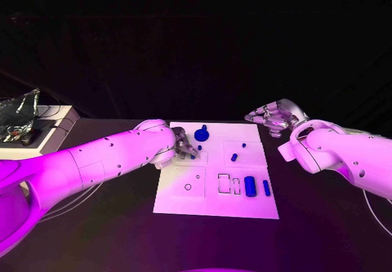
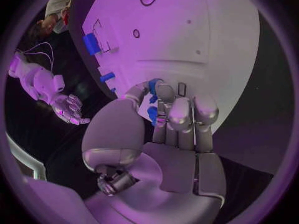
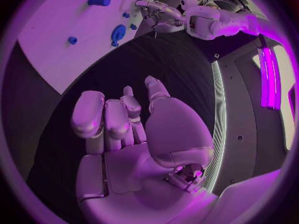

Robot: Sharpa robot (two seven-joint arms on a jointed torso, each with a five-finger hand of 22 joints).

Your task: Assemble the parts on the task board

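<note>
Task board (image 1: 216, 208) sits mid-table, white plate on the black table (image 1: 98, 232). Blue parts spread across it: a round part with a stem (image 1: 201, 135) at the far edge, a small peg (image 1: 234, 157) near the middle, another tiny peg (image 1: 243, 145) just beyond it. Two long blue bars stand side by side in the near right area, the thicker one (image 1: 250, 186) inboard and the thinner one (image 1: 266, 187) outboard. Empty outlined slots (image 1: 224, 183) just left of the bars, plus a small round hole (image 1: 188, 186) further left.

Left hand (image 1: 184, 145) is over the board's far left part, fingers curled down onto the surface. In the left wrist view the left hand (image 2: 171, 119) has its fingertips closed around a small blue part (image 2: 152, 113); blue shows between thumb and fingers, so it reads as a grasp, with the part at or on the board. Can't tell if it's seated in a slot.

Right hand (image 1: 276, 118) hovers off the board, past its far right corner, over the table. The right wrist view shows the right hand (image 3: 124, 129) with fingers loosely apart and nothing in them, well apart from the board.

A white box (image 1: 45, 133) with a crumpled foil bag (image 1: 20, 110) on it sits at the table's far left.
</note>
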